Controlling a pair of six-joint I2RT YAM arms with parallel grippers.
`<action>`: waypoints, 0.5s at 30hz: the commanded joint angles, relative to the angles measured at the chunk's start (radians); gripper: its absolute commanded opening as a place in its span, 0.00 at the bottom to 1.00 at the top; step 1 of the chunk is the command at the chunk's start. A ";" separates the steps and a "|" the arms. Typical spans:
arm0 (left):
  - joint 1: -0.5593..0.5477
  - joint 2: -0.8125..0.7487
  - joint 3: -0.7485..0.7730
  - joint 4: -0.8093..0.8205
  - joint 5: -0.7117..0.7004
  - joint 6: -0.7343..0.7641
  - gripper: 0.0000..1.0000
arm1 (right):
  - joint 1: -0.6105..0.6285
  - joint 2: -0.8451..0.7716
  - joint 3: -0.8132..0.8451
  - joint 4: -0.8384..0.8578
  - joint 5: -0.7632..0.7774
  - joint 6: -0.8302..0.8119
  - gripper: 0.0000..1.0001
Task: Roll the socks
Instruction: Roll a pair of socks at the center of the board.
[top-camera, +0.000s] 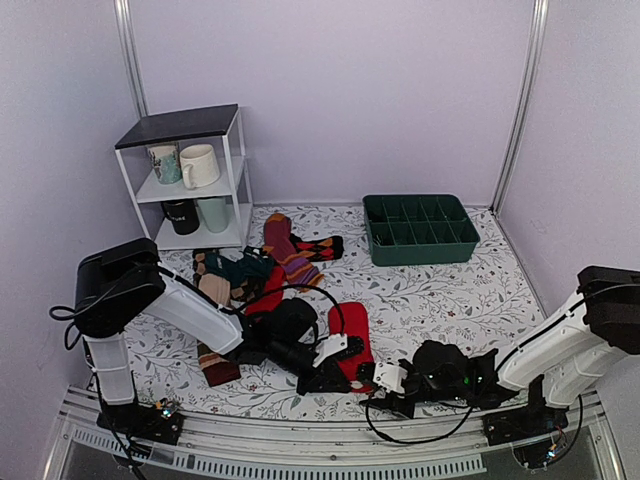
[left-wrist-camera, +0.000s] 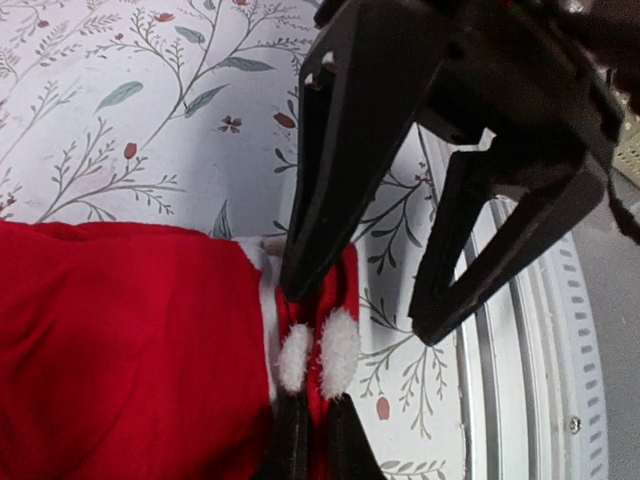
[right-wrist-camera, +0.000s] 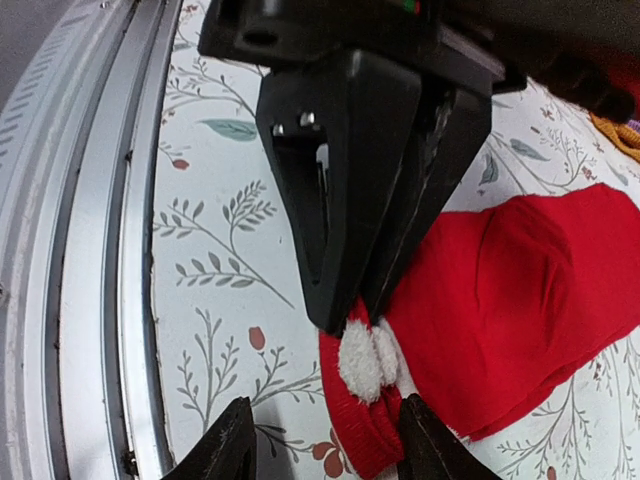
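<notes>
Red knit fills part of both wrist cams for me right now. The socks (top-camera: 352, 335) are lying on the floral tablecloth (top-camera: 450, 300) close to the near edge, between the two arms. The cuff end points toward the metal rail (left-wrist-camera: 520, 350).

On the right wrist cam, the left gripper has its fingers pressed together on the cuff edge. A strip of red is squeezed between the tips, and two little white fluffy bits (right-wrist-camera: 362, 362) bulge out just past them.

The right gripper is partly open. One fingertip (left-wrist-camera: 298, 280) touches down on the cuff right next to the white trim, and the other hangs over the cloth beside the sock, not on it. So the two grippers are basically nose to nose at the same cuff. I can't tell from any view whether that pinch has both socks of the pair or just one layer.

Further back there's a heap of other socks (top-camera: 245, 272) with a maroon striped sock (top-camera: 288, 255) on its right side. A small shelf unit (top-camera: 180, 125) holding mugs (top-camera: 198, 165) sits in the back left corner. A green divided tray (top-camera: 420, 252) is at the back right, well apart from the red pair.
</notes>
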 joint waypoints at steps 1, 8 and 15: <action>-0.001 0.082 -0.055 -0.235 -0.023 -0.007 0.00 | 0.005 0.067 0.024 -0.008 0.034 0.044 0.48; 0.001 0.084 -0.053 -0.236 -0.021 -0.006 0.00 | 0.005 0.079 0.026 0.003 0.066 0.054 0.47; 0.001 0.088 -0.052 -0.237 -0.019 -0.004 0.00 | 0.006 -0.118 -0.009 -0.017 0.098 0.013 0.50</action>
